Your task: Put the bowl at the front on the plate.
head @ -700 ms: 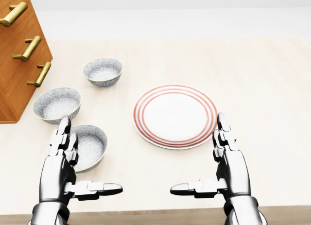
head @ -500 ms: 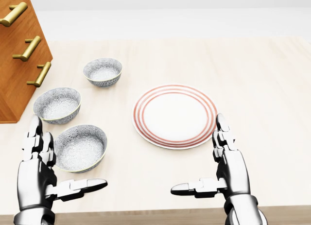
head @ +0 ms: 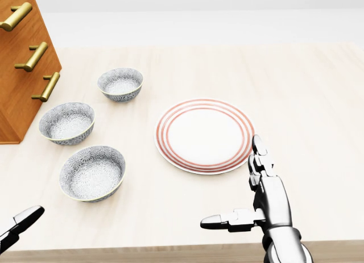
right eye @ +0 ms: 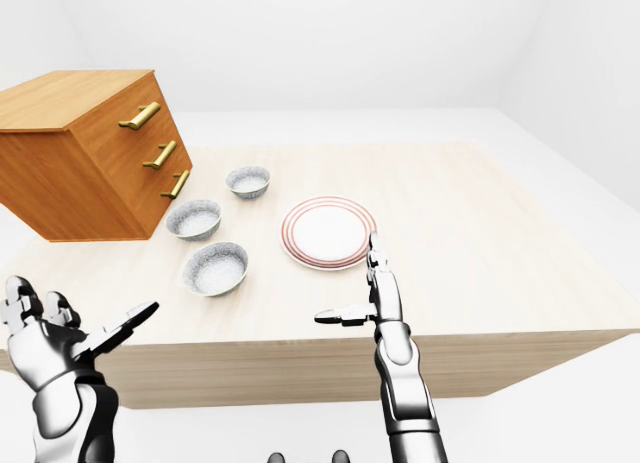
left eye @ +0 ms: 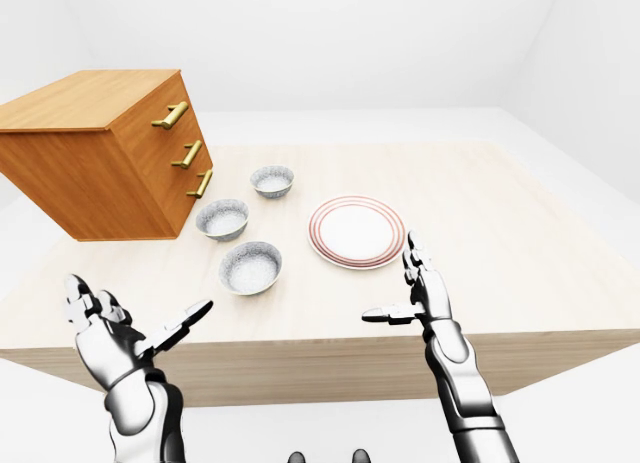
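Observation:
Three grey patterned bowls stand in a column left of the plate. The bowl at the front (head: 92,173) is lowest in the head view, with a second bowl (head: 67,122) and a third bowl (head: 120,84) above it. The white plate (head: 205,136) with red rings lies to their right. My left hand (left eye: 140,305) is open, low and left of the front bowl, off the table's near edge and apart from it. Only its thumb tip (head: 24,217) shows in the head view. My right hand (head: 230,180) is open just below the plate's lower right rim and holds nothing.
A wooden chest of drawers (head: 23,58) with brass handles stands on the table's left side, close to the second bowl. The pale wooden table (left eye: 480,213) stretches right of the plate. Its near edge (head: 170,254) runs along the bottom of the head view.
My left hand has pulled away from the front bowl, down and to the left, almost out of the head view. The bowls, the plate and my right hand have stayed in place.

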`<state>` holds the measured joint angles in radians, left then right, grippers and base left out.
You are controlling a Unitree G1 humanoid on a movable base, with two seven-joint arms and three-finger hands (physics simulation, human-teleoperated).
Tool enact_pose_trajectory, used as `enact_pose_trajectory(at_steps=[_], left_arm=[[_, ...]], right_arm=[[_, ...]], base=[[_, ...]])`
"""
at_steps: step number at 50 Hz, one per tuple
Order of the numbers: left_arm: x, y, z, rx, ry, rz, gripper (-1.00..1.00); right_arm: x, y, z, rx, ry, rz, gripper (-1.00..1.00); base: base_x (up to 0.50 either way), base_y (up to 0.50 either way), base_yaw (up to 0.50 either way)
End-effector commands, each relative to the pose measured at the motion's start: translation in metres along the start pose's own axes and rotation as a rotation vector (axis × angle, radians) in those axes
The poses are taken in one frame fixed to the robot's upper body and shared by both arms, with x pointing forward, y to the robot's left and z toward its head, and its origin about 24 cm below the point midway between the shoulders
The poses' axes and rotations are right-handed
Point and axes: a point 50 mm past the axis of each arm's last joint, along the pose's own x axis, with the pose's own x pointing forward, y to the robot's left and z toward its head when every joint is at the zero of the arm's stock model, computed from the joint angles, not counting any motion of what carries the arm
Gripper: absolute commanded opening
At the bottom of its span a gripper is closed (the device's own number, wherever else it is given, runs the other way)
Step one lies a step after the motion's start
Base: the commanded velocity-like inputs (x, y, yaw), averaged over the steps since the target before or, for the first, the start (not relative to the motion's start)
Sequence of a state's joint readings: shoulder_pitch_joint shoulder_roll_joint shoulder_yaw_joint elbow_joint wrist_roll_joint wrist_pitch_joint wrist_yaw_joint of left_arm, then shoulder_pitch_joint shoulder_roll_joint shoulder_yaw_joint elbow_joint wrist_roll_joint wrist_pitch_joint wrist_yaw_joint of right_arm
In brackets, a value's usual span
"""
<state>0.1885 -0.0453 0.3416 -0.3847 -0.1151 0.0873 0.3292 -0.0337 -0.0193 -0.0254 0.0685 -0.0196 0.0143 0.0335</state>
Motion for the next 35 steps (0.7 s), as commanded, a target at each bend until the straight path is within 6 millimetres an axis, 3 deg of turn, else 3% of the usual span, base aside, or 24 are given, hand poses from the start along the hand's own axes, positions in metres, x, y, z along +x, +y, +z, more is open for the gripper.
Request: enact_pose_trajectory(at_steps=[1, 7, 35], left_arm=[[0.000, 0.040, 0.014, -0.016, -0.057, 0.320, 1.00], [-0.005, 0.055, 0.018, -0.012, -0.070, 0.385, 1.00], [0.001, 0.045, 0.030, -0.046, -0.125, 0.348, 1.00]], right_arm=[[0.000, 0.000, -0.001, -0.003, 0.010, -0.001, 1.00], [0.001, 0.000, -0.003, -0.005, 0.014, 0.000, 1.00], [0.003, 0.001, -0.005, -0.041, 0.062, -0.020, 1.00]], base=[[0.00, 0.00, 0.00], [0.00, 0.00, 0.00], [0.00, 0.00, 0.00]])
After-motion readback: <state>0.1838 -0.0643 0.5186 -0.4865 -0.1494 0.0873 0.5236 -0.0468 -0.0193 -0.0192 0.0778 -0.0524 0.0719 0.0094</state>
